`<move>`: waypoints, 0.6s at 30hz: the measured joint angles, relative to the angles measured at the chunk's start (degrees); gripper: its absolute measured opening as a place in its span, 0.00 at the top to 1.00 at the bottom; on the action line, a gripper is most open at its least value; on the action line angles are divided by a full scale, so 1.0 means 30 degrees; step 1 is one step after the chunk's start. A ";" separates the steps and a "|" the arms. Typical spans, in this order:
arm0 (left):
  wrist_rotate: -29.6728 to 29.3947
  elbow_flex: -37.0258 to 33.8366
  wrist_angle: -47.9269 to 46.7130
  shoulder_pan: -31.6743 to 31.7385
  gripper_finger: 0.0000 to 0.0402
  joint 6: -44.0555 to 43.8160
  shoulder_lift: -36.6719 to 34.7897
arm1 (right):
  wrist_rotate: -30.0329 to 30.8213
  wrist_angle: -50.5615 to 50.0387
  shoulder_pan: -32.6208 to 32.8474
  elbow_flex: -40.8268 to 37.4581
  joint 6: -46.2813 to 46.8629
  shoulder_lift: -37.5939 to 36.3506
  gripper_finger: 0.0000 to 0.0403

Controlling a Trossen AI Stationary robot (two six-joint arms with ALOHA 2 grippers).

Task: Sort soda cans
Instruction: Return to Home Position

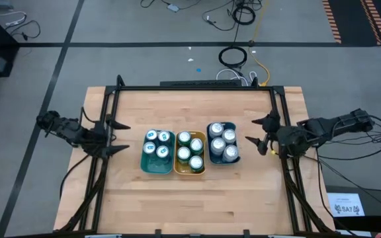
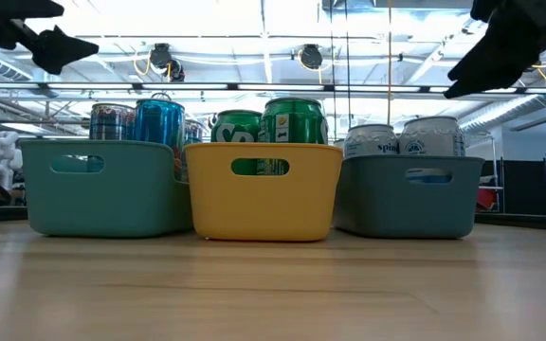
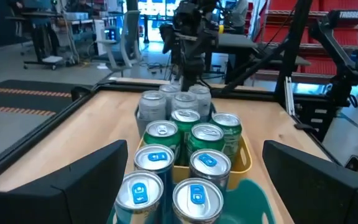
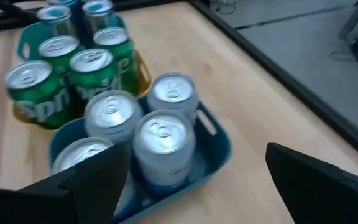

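Note:
Three trays stand side by side mid-table. The teal tray (image 1: 157, 153) holds blue soda cans (image 3: 166, 185), the yellow tray (image 1: 189, 155) holds green cans (image 4: 67, 78), and the blue tray (image 1: 223, 142) holds silver-white cans (image 4: 138, 127). All cans stand upright on their bases. My left gripper (image 1: 120, 137) hovers open above the table, left of the teal tray. My right gripper (image 1: 256, 132) hovers open, right of the blue tray. Neither touches anything.
A black frame (image 1: 194, 87) runs along the table's far, left and right sides. Bare wood (image 1: 190, 201) stretches between the trays and the near edge. Cables (image 1: 233, 56) lie on the floor beyond the far edge.

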 joint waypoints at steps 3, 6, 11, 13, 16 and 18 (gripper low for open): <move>0.0134 -0.0931 0.1327 0.0359 0.05 0.0302 -0.0038 | -0.0065 0.0784 -0.0740 -0.0307 -0.1486 -0.0653 0.09; 0.0182 -0.2299 0.2656 0.0843 0.05 0.0238 -0.0094 | -0.0269 0.1577 -0.1449 -0.0474 -0.2806 -0.1244 0.09; 0.0251 -0.3861 0.4646 0.2106 0.05 0.0521 -0.0116 | -0.2262 0.1516 -0.2730 -0.0489 -0.3337 -0.1992 0.09; 0.0728 -0.4134 0.4782 0.2843 0.05 0.0763 -0.0123 | -0.2965 0.1509 -0.3160 -0.0489 -0.3543 -0.2109 0.09; 0.1952 -0.4328 0.5116 0.4176 0.05 0.0821 -0.0126 | -0.3590 0.1504 -0.3722 -0.0496 -0.3791 -0.2173 0.09; 0.3092 -0.4655 0.5568 0.5141 0.05 0.0866 -0.0130 | -0.3615 0.1501 -0.4028 -0.0496 -0.3809 -0.2168 0.09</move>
